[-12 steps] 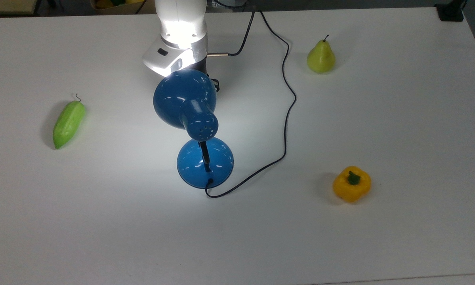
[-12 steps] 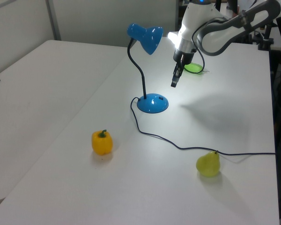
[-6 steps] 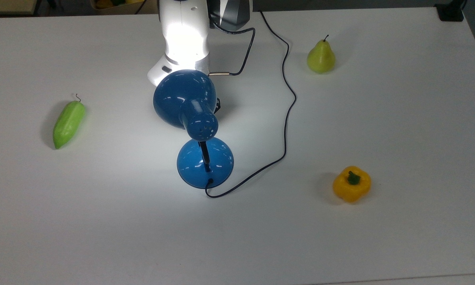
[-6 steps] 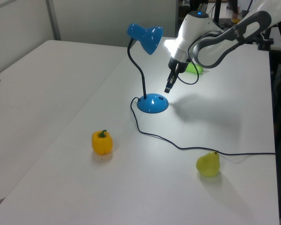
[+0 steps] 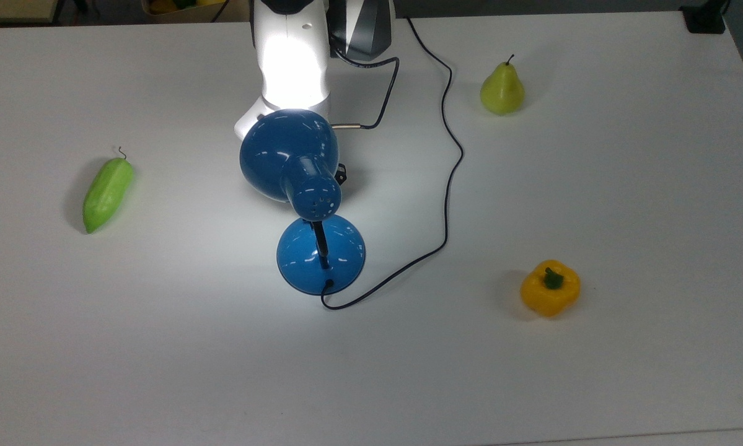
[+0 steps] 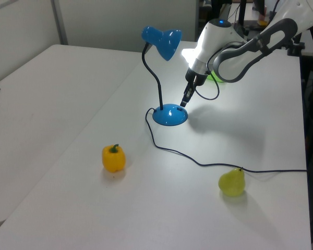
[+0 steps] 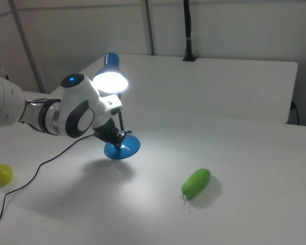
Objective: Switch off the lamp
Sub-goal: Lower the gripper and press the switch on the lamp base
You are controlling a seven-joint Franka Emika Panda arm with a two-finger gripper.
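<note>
Brightly lit, the lamp (image 6: 164,78) (glossy blue) shines; pincer (image 6: 183,100) state unclear.

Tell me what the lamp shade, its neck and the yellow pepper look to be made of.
Lamp shade: probably painted metal or hard plastic, judging by its glossy blue surface with sharp highlights.
Neck: thin, black and curved, likely a bendable metal tube, though that is uncertain.
Yellow pepper: likely a plastic replica, given its smooth, evenly coloured, slightly shiny skin.
</note>
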